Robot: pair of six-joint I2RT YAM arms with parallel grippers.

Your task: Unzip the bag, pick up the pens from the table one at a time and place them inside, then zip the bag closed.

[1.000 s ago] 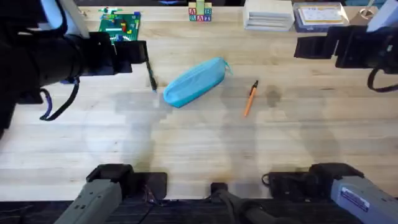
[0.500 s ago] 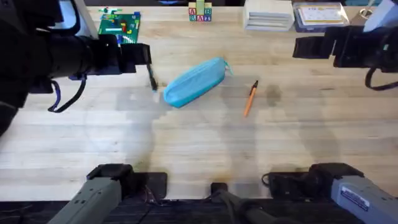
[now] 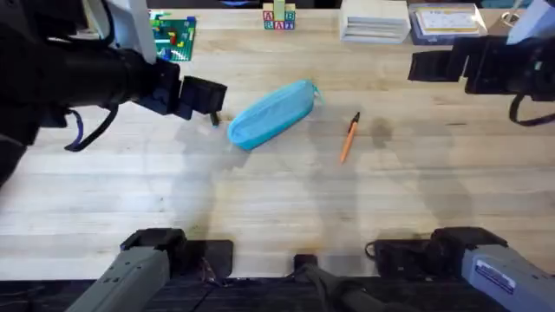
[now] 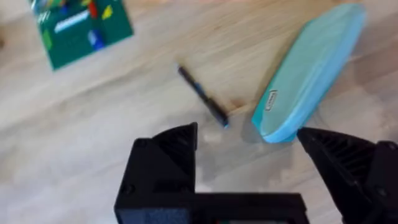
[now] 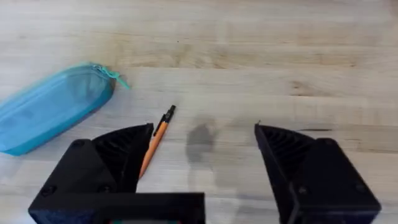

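Observation:
The light blue bag (image 3: 271,113) lies slanted on the table (image 3: 277,199), zipped shut, with its pull at the far right end (image 5: 115,78). A dark pen (image 4: 203,104) lies just left of the bag's near end (image 4: 309,73); in the overhead view my left arm mostly hides it. The orange pen (image 3: 349,137) with a dark tip lies right of the bag (image 5: 57,114), also seen beside one right finger (image 5: 155,139). My left gripper (image 4: 249,152) hovers open above the dark pen, left of the bag. My right gripper (image 5: 202,155) hangs open high at the far right, holding nothing.
A green brick plate (image 3: 172,35) with coloured bricks sits at the back left, also in the left wrist view (image 4: 79,26). Letter blocks (image 3: 279,17), a white box (image 3: 374,21) and a blue-lidded case (image 3: 444,21) line the back edge. The near half of the table is bare wood.
My left arm has swung right and slightly nearer, so its gripper now covers the dark pen next to the bag. The right arm, bag and orange pen have stayed put.

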